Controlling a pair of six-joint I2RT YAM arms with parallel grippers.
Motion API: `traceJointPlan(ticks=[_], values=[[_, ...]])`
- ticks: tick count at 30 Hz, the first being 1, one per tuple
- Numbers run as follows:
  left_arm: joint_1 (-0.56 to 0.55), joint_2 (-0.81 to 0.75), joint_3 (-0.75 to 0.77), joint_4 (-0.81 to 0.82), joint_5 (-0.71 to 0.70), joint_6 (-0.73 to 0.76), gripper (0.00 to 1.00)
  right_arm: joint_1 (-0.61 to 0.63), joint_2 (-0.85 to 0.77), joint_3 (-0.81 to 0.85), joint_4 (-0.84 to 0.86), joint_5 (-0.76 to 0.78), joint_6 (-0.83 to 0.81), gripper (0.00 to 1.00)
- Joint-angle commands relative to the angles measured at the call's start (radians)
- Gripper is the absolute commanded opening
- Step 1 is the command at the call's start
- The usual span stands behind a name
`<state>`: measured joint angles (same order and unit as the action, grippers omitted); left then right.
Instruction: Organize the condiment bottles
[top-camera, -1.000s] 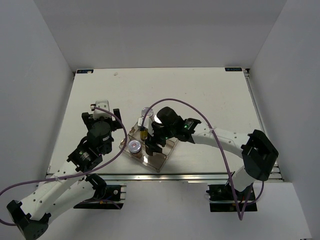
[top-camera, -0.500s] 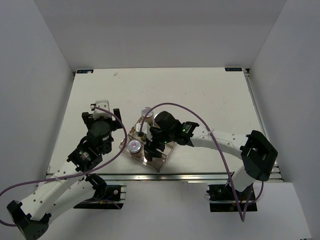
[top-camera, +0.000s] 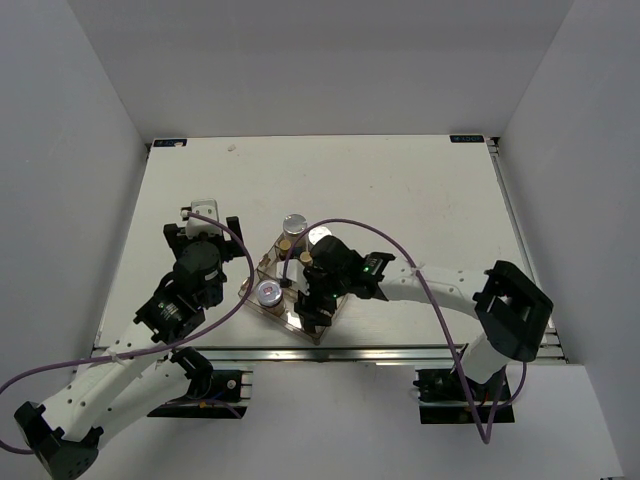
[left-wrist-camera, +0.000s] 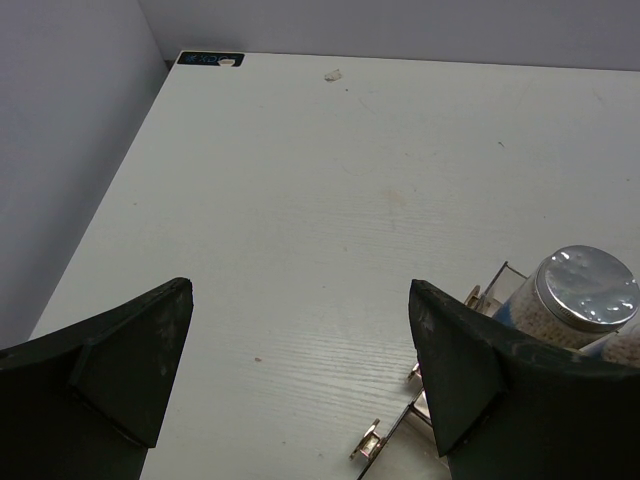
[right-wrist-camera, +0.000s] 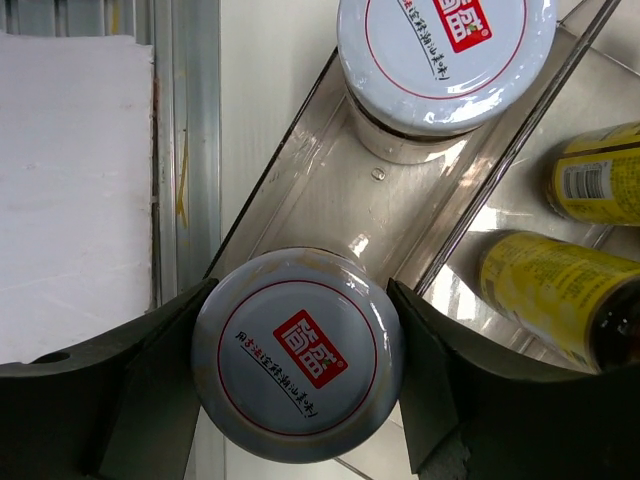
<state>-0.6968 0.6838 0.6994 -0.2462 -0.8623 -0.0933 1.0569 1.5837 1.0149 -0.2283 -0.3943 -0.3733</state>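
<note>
- The white table (top-camera: 400, 190) stretches well beyond both claws, out to the far wall.
- The clear compartment tray (right-wrist-camera: 290, 190) sits directly under my right claw (right-wrist-camera: 300, 300). One long lane of it runs straight ahead from the fingertips.
- My left claw (left-wrist-camera: 300, 290) hangs spread wide over bare table with nothing between its fingers. A corner of the tray pokes in just off its right finger.
- My right claw is pinching a white-lidded jar (right-wrist-camera: 297, 355) — both dark fingers (right-wrist-camera: 150, 400) press against the sides of the lid. The jar is at the near end of the lane, and I cannot tell whether its base rests on the tray floor.
- A second white-lidded jar (right-wrist-camera: 445, 60) stands further ahead of that claw in the same lane, apart from the held one.
- A silver-capped bottle (left-wrist-camera: 585, 290) stands upright in the tray, just right of my left claw's right finger.
- A yellow bottle (right-wrist-camera: 555, 290) sits in the next compartment, just right of my right claw, and the other yellow bottle (right-wrist-camera: 600, 170) is ahead of it. I cannot tell from this angle whether either is upright.
</note>
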Motion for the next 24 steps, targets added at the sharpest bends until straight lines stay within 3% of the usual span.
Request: traceJointPlan(ticks=[1,7,8,13,15,24], values=[[0.006,-0.001,-0.008,0.021,0.014,0.004,0.98,0.003,0.002,0.007,0.087,0.002,-0.015,0.37],[0.006,0.000,-0.009,0.019,0.019,0.004,0.98,0.005,0.004,0.010,0.078,-0.006,-0.026,0.57],[0.006,0.002,-0.009,0.021,0.019,0.004,0.98,0.005,-0.005,0.013,0.070,-0.011,-0.026,0.67],[0.006,0.006,-0.011,0.021,0.026,0.004,0.98,0.006,-0.056,0.047,0.023,-0.021,-0.041,0.74],[0.006,0.010,-0.009,0.021,0.031,0.006,0.98,0.005,-0.085,0.057,0.008,-0.023,-0.049,0.86],[0.008,0.008,-0.017,0.036,0.054,0.020,0.98,-0.012,-0.177,0.116,-0.034,0.059,-0.026,0.89]])
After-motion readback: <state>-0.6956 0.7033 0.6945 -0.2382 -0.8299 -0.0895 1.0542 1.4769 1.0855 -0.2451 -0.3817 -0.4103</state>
